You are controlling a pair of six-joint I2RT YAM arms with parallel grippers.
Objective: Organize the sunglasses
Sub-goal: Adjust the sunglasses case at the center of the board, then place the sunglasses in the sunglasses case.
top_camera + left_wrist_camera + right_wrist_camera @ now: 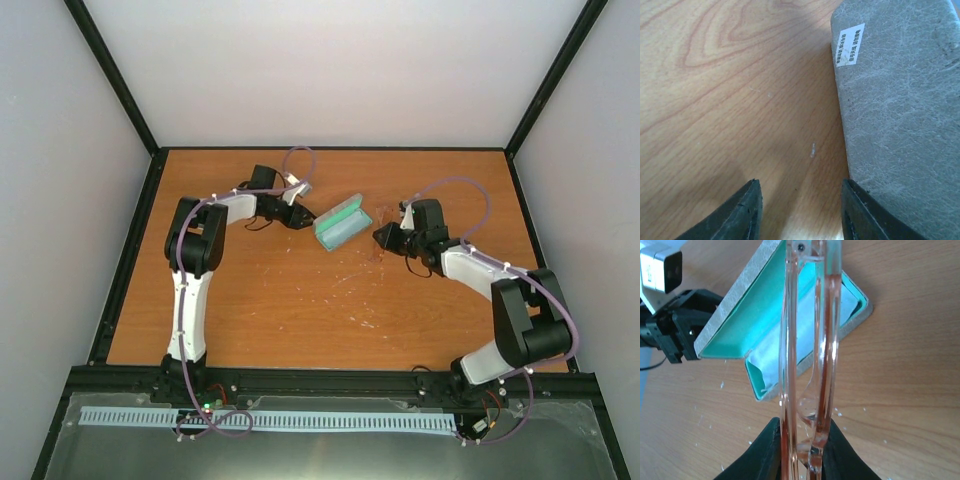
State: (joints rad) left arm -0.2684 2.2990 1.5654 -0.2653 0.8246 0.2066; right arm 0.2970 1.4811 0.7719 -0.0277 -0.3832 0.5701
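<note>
Box (338, 222) on table (280, 300), cloth (765, 367) inside; left gripper (302, 219) just left; right gripper (383, 237), holding sunglasses (788, 365), just right.

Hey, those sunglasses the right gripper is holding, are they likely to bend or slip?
The sunglasses look thin and translucent, so probably light and somewhat flexible; a hard squeeze could bend them. The right gripper pinches them near the middle, but they may pivot or slip, being glossy.

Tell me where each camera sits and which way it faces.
Top external: above, behind the bases, looking down on the table, left arm, right arm.
Left wrist: low over the wood, facing the grey case; left fingers show.
Right wrist: facing the open case past the sunglasses its right fingers pinch.
All three share the case.
</note>
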